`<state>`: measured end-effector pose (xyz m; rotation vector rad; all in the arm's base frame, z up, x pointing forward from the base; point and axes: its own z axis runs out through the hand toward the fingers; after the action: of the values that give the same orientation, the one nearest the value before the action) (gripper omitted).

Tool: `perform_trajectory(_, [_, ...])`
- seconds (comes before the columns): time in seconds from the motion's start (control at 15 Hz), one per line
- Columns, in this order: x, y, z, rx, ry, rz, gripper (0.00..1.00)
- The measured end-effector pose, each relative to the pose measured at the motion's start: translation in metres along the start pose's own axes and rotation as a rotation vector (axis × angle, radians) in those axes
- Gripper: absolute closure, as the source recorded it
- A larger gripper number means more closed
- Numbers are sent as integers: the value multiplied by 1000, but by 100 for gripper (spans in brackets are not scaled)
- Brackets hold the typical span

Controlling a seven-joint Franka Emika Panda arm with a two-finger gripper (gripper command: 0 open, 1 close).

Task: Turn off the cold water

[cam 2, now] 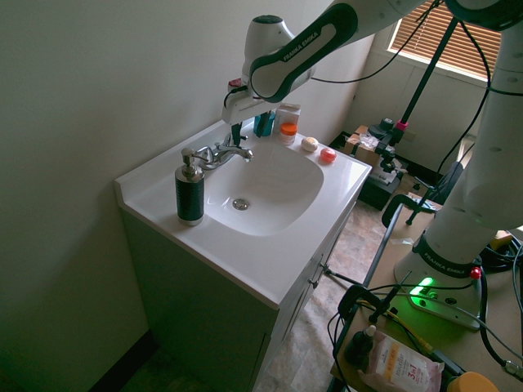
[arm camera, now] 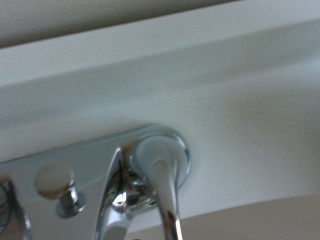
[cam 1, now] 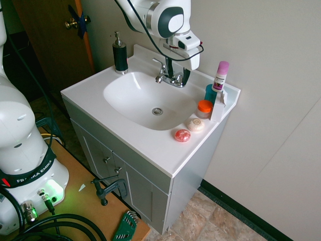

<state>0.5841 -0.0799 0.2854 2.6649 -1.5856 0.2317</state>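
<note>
Seen from the first exterior view, the arm reaches in over the far side of the white sink unit (cam 1: 79,90), its claw (cam 1: 178,71) pointing down at the chrome tap (cam 1: 173,81). The claw is wide, its two dark fingers (cam 1: 186,76) well parted around the small chrome lever (cam 1: 178,77), the tap's right-hand handle. I cannot tell whether they touch it. In the wrist view the lever's round top and slim arm show large and blurred, with a small round knob (arm camera: 54,180) on the chrome plate nearby. The matching handle (cam 1: 159,62) stands to the left, and the spout (cam 1: 160,78) points over the basin (cam 1: 138,98).

A dark soap dispenser (cam 1: 120,56) stands upright to the basin's left. Along the right are a purple-capped bottle (cam 1: 220,76), a teal cup (cam 1: 210,93), an orange-lidded jar (cam 1: 204,109), a pale round item (cam 1: 196,124) and, nearer, a red round item (cam 1: 182,135).
</note>
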Motion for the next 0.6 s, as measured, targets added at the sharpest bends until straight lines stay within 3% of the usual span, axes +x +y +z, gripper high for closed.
perform_trajectory(0.6, [52,7,28,-19,71,43,0])
